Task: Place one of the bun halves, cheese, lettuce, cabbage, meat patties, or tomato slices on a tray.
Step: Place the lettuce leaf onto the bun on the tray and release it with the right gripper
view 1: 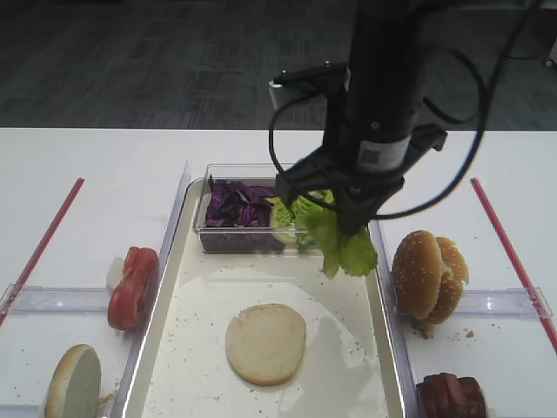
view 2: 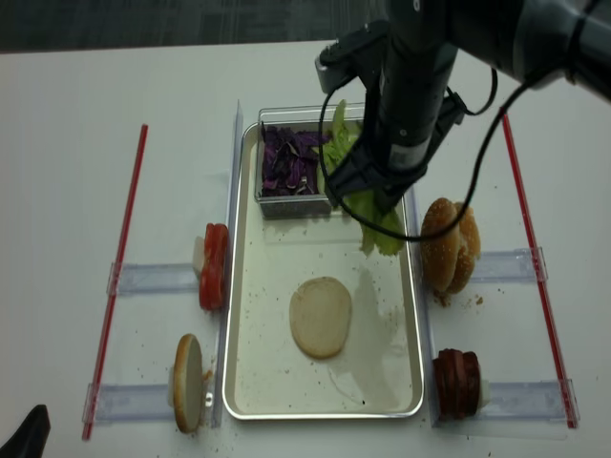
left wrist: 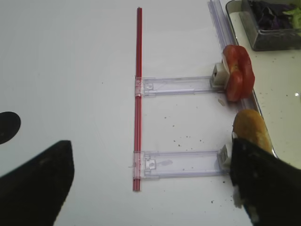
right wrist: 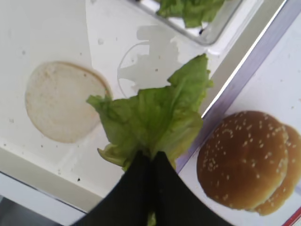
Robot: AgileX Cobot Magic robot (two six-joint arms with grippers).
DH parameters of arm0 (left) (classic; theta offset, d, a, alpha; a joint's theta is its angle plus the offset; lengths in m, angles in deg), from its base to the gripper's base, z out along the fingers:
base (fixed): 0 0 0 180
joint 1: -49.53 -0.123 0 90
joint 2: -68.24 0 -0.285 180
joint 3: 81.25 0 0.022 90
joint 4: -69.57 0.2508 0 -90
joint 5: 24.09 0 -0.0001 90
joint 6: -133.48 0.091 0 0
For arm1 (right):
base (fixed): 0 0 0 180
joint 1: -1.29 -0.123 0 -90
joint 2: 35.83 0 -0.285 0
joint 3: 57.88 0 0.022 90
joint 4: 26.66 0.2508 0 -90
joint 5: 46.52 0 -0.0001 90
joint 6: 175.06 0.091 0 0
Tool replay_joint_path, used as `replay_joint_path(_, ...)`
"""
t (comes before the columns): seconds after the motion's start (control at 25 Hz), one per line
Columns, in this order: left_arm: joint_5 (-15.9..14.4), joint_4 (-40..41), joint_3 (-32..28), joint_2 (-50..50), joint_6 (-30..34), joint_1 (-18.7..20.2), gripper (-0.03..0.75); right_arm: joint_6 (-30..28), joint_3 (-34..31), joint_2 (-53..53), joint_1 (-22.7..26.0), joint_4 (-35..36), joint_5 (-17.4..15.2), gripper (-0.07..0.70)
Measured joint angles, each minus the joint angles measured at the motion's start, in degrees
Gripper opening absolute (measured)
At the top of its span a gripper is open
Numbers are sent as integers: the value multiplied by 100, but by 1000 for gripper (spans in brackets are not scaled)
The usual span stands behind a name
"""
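The right end effector (right wrist: 151, 162) is clamped on a frilly bright green lettuce leaf (right wrist: 157, 117). The leaf hangs above the long silver-rimmed tray (view 1: 165, 287). The left end effector (left wrist: 150, 183) stands wide apart, empty.

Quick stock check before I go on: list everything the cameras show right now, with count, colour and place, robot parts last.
Long silver-rimmed tray: one, white crumb-speckled floor, table centre.
Pale flat round bun half: one, lying on the tray floor.
Clear plastic tub: one, at the tray's far end.
Dark purple shredded cabbage: one pile, in the tub's left part.
Bright green frilly lettuce leaf: one, hanging over the tray; more green leaves in the tub.
Sesame-seeded brown bun halves: on edge, right of the tray; count unclear.
Dark reddish-brown meat patties: near right.
Glossy red tomato slices: left of the tray.
Tan bun half: one, near left.
Red strips: two, outer sides.
Right pincer: shut on the leaf.
Left pincer: open, nothing between.
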Motion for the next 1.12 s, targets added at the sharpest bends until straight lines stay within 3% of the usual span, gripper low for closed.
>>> replay_joint_path(0.16, 0, 0, 0, 0, 0, 0, 618, 0, -533, 248, -79, 80, 220, 47)
replay_joint_path(0.48, 0, 0, 0, 0, 0, 0, 618, -106, -564, 256, -139, 504, 527, 47)
replay_joint_path(0.88, 0, 0, 0, 0, 0, 0, 618, -134, -574, -28, -1165, 679, 826, 47)
replay_joint_path(1.12, 0, 0, 0, 0, 0, 0, 618, -139, -574, -346, -1304, 721, 1060, 47)
